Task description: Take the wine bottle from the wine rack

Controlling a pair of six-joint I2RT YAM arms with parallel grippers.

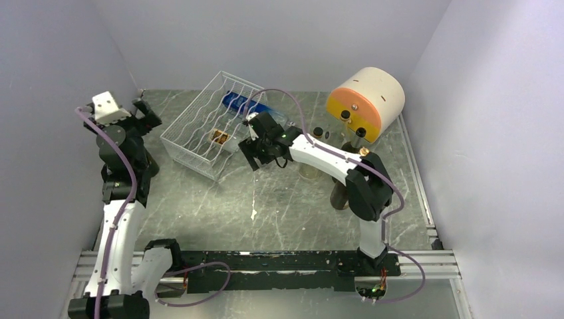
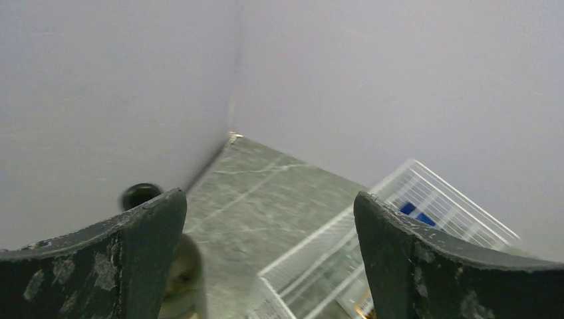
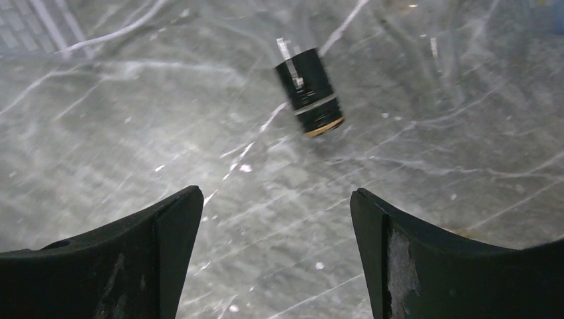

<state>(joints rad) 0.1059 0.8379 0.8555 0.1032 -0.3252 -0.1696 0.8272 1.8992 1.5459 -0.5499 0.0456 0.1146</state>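
1. The white wire rectangular wine rack [image 1: 209, 126], with wavy wire rows, stood on the grey marbled bench [image 1: 286, 206] at the far left of its middle, turned at an angle.
2. A dark glass wine bottle [image 2: 181, 276] stood upright on the bench outside the rack, to its left and close to the left wall. It showed partly beside the left arm in the top view, and also in the left wrist view, and was blurred there.
3. A blue object [image 1: 241, 103] lay inside the rack at its far end. I could not tell what it was. A clear glass bottle with a gold-brown label [image 1: 221, 137] lay in the rack near its right side.
4. The left fingers [image 2: 432, 266] were spread wide apart and held nothing. The dark bottle was just beyond one finger. I could not tell whether it touched that finger.
5. The right fingers [image 3: 432, 259] were also apart, with only bare bench between them. In the top view they hung just beside the near right side of the rack.
6. A short black cylinder [image 3: 309, 93] with a silver band and a gold-coloured end was in the right wrist view, beyond those fingers. I could not tell if it lay or stood.
7. A large beige drum with an orange round face [image 1: 369, 100] stood at the far right of the bench, well apart from the rack. Some small dark-topped items [image 1: 345, 116] stood before it.
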